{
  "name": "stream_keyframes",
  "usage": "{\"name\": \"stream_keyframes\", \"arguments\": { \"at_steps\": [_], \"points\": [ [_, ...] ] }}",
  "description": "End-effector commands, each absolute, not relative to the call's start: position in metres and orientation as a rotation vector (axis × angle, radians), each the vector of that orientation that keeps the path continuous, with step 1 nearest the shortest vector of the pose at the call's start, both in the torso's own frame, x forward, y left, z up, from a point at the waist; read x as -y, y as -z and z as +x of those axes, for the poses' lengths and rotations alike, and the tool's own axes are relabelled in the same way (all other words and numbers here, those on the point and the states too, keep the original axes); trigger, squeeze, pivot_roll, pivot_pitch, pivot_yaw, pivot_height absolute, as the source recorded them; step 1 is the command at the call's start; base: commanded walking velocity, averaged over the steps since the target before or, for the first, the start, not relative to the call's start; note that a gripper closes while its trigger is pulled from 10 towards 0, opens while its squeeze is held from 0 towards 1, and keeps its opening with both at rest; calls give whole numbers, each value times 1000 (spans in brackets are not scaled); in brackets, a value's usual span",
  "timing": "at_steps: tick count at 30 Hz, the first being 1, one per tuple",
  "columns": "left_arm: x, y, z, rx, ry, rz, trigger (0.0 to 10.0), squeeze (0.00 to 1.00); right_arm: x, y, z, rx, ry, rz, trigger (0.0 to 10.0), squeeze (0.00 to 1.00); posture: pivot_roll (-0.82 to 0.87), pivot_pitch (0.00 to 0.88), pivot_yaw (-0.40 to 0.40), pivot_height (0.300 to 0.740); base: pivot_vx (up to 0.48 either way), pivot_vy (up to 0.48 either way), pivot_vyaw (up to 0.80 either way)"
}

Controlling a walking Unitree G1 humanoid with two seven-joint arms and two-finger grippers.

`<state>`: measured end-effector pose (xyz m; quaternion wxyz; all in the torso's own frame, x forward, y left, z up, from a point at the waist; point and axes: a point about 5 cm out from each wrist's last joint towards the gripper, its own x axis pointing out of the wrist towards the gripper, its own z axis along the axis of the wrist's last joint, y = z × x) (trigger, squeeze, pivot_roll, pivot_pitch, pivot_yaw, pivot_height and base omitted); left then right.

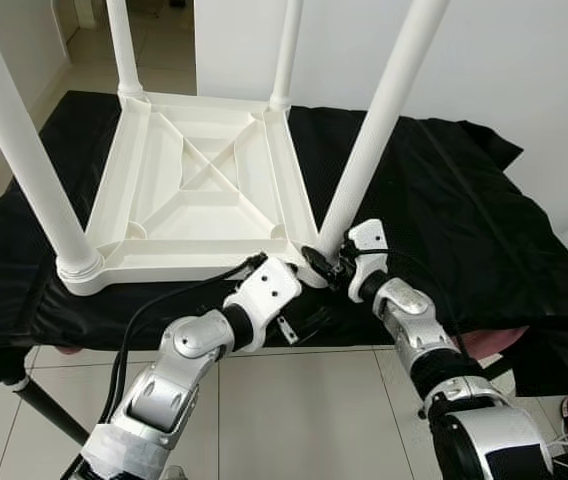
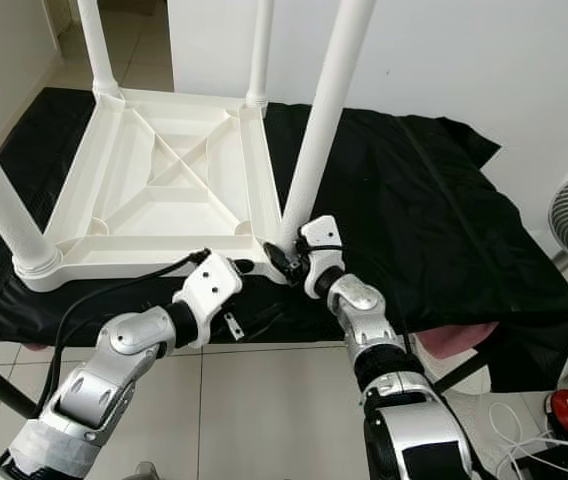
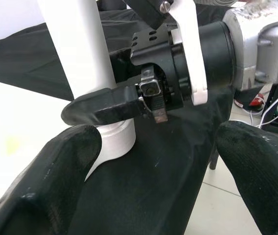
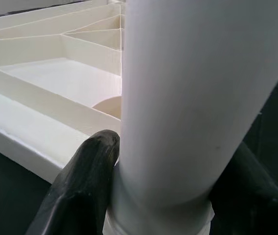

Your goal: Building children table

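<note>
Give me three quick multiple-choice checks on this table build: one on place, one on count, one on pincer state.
1. Where is the right pincer?
A. At the base of the near right white plastic leg
B. On the far left leg
C. Hanging at the robot's side

2. How many legs stand up from the upturned white plastic tabletop?
A. Two
B. Three
C. Four

3. What state is the left pincer in?
A. Shut on a leg
B. Open, holding nothing
C. Shut on the black cloth

Answers: 1 A, the right wrist view shows its black fingers either side of that leg; 2 C, one leg rises at each corner; 3 B, the left wrist view shows its fingers spread with only cloth between.
</note>
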<state>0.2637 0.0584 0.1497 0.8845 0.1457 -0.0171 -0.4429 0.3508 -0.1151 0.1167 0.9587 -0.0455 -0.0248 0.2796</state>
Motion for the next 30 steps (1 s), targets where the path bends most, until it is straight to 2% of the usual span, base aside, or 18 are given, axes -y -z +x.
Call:
{"name": "stream_keyframes", "arguments": {
  "at_steps": [1, 9, 18, 19, 30],
  "points": [
    [-56, -150, 262, 41, 906, 295, 10000, 0, 107, -106, 345, 2, -491, -46, 10000, 0, 32, 38, -93, 740, 0, 0, 0],
    [-57, -150, 261, 36, 908, 294, 10000, 0, 80, -113, 339, 25, -316, 41, 10000, 0, 47, 43, -89, 740, 0, 0, 0],
    [-56, -149, 260, 35, 903, 290, 10000, 0, 53, -117, 334, 25, -336, 116, 10000, 0, 50, 30, -112, 740, 0, 0, 0],
    [-55, -149, 260, 36, 903, 289, 10000, 0, 56, -119, 334, 26, -335, 117, 10000, 1000, 48, 23, -114, 740, 0, 0, 0],
    [-56, -148, 263, 43, 891, 294, 10000, 0, 84, -120, 335, 29, -350, 56, 10000, 1000, 51, 4, -126, 740, 0, 0, 0]
  ]
}}
